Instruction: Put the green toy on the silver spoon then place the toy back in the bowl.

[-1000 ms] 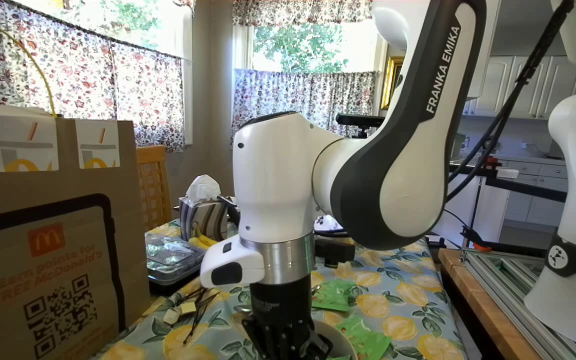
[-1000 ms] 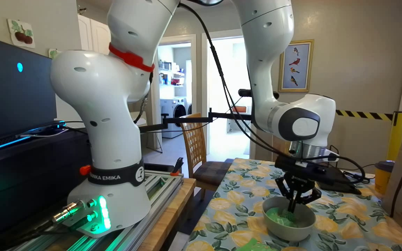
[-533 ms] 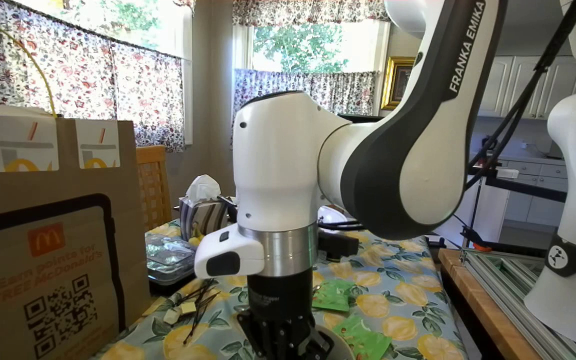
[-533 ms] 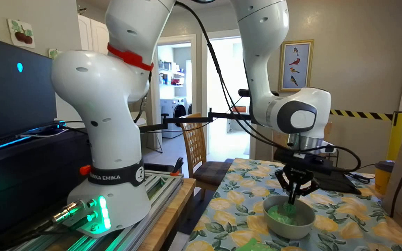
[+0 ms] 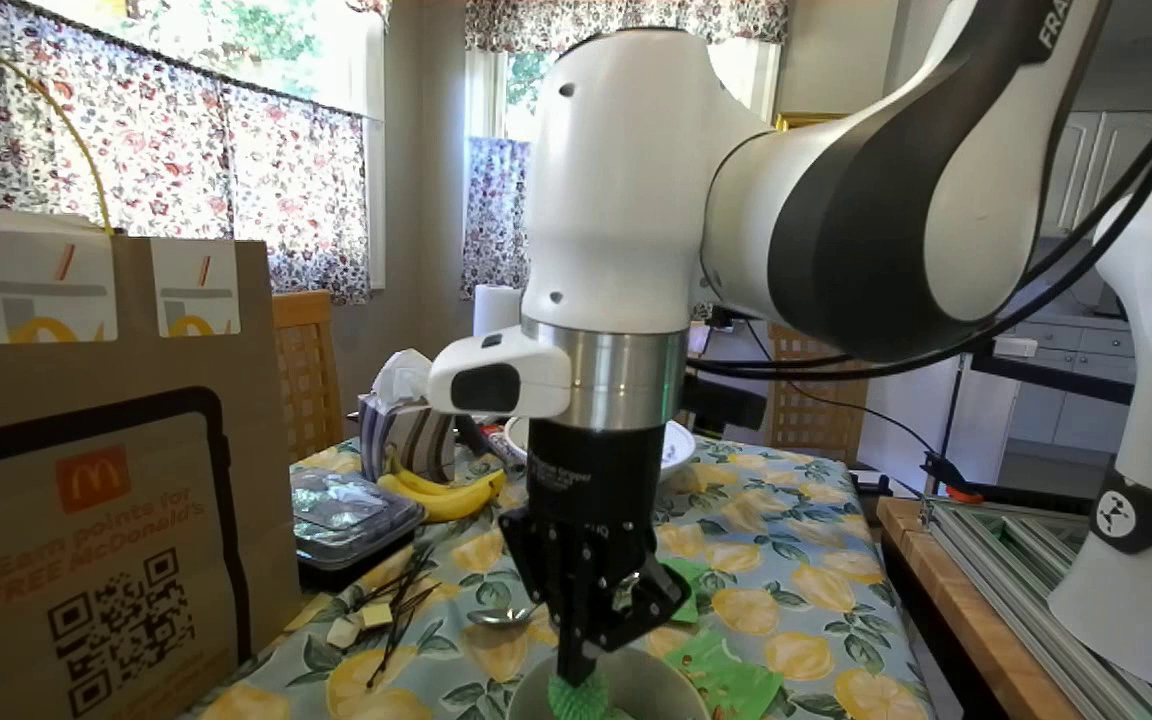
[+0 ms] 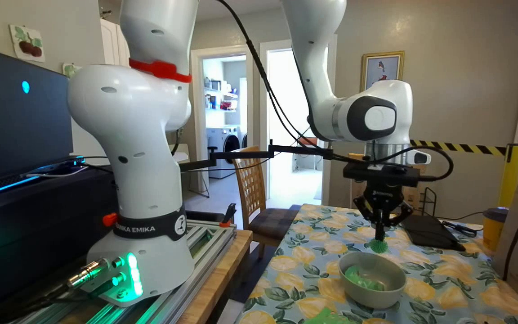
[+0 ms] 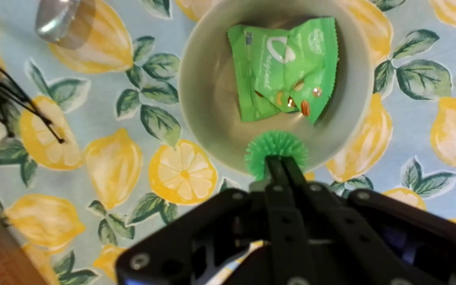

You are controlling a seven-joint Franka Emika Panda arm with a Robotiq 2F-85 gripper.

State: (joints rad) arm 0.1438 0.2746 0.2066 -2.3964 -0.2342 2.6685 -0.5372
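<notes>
My gripper [image 6: 379, 237] is shut on the green toy [image 6: 379, 246], a spiky ball, and holds it just above the grey bowl [image 6: 372, 297]. In the wrist view the fingertips [image 7: 280, 160] nearly meet on the toy [image 7: 265, 148], over the near rim of the grey bowl [image 7: 202, 87]. A green snack packet [image 7: 287, 67] lies in that bowl. The silver spoon [image 5: 499, 617] lies on the tablecloth beyond the grey bowl; its head also shows in the wrist view [image 7: 57, 19]. A wide white bowl [image 5: 676, 452] stands farther back, partly hidden by the arm; blue markings can be made out.
Green packets [image 5: 726, 675] lie beside the grey bowl. Bananas [image 5: 446, 498], a tissue box [image 5: 406, 430], a clear container [image 5: 351, 520] and black wires with pale cubes [image 5: 391, 620] are on the table. A tall paper bag [image 5: 106, 480] and a cup [image 6: 495, 229] stand near an edge.
My gripper has risen out of the grey bowl, lifting the green toy from inside it to above its rim. The packet stayed in the bowl. The spoon's head is now uncovered in an exterior view.
</notes>
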